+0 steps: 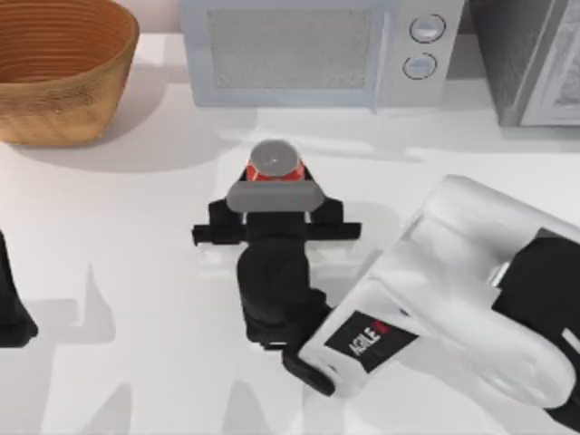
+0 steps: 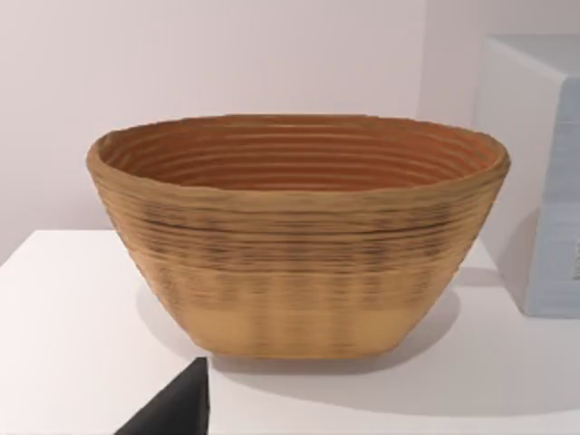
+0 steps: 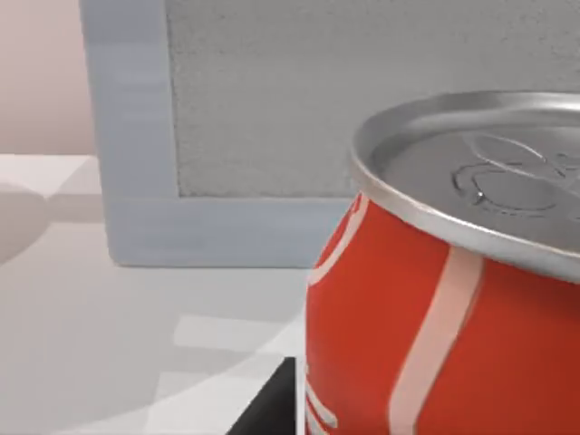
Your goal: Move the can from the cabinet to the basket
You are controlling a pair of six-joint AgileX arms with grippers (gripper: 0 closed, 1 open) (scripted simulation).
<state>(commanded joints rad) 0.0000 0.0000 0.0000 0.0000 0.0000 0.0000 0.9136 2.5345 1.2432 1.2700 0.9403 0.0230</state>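
The can [image 1: 275, 161] stands upright on the white table [image 1: 136, 236], just in front of the microwave [image 1: 317, 50], near the middle. The right gripper [image 1: 275, 181] sits at its six o'clock side; whether its fingers clasp the can I cannot tell. The right wrist view adds the red side and white script [image 3: 435, 317]. The basket [image 1: 59, 68] lies at ten o'clock, the cabinet [image 1: 535, 59] at two o'clock. The left wrist view shows the basket's ribbed inside [image 2: 299, 154]. The left arm [image 1: 14, 308] is parked at the left edge.

1 can [image 1: 275, 161], 1 basket [image 1: 54, 91], 1 microwave [image 1: 308, 54], 1 cabinet [image 1: 535, 63], 2 arms.
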